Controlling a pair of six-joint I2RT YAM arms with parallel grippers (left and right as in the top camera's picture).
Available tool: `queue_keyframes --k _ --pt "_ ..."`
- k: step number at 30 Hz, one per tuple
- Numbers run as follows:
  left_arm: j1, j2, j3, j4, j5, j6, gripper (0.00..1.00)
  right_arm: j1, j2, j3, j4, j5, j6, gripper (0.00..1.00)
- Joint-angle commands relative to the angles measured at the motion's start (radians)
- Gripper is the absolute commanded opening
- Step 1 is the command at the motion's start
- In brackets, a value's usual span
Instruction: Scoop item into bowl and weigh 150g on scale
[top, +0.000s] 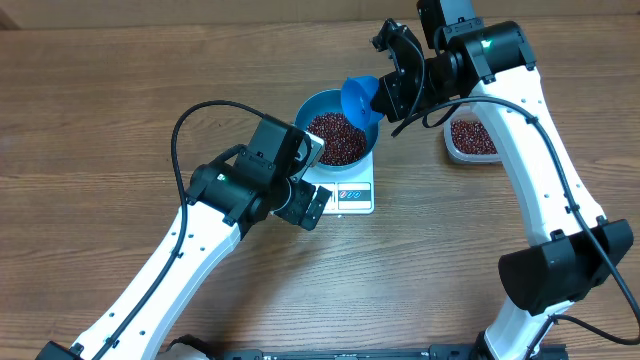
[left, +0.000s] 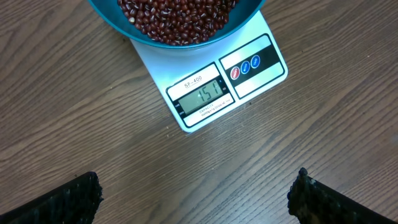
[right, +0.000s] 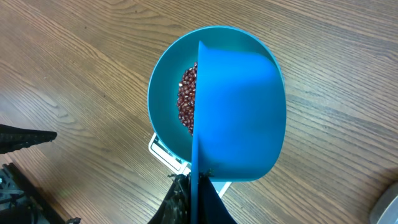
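The bowl (top: 338, 135) sits on the scale (top: 352, 196), holding the beans (top: 336, 138). From overhead the bowl covers most of the scale, and the left gripper (top: 312, 178) hides its left edge. That gripper hangs over the table (top: 100, 100) with its jaws spread wide and nothing between them. In its wrist view only the two dark fingertips (left: 68, 199) show, cut off at the bottom corners. The same view cuts the bowl off at the top edge. The display (left: 202, 95) faces it on a slant and appears to read 151.

The right gripper (top: 386, 95) is pinched on the scoop (top: 360, 98), held tilted above the bowl's right rim. In the right wrist view the scoop's back blocks most of the bowl, leaving a sliver of beans and one scale corner. Whether beans remain in the scoop cannot be told. The tub (top: 470, 140), with more beans in it, lies partly under the right arm.
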Motion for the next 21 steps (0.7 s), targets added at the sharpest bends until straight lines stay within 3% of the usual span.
queue_keyframes --k 1,21 --pt "0.007 -0.023 -0.008 0.005 -0.003 0.019 1.00 0.001 -0.036 0.034 0.002 -0.018 -0.004 0.04" --pt "0.007 -0.023 -0.008 0.005 -0.003 0.019 1.00 0.020 -0.035 0.015 0.034 0.091 0.000 0.04"
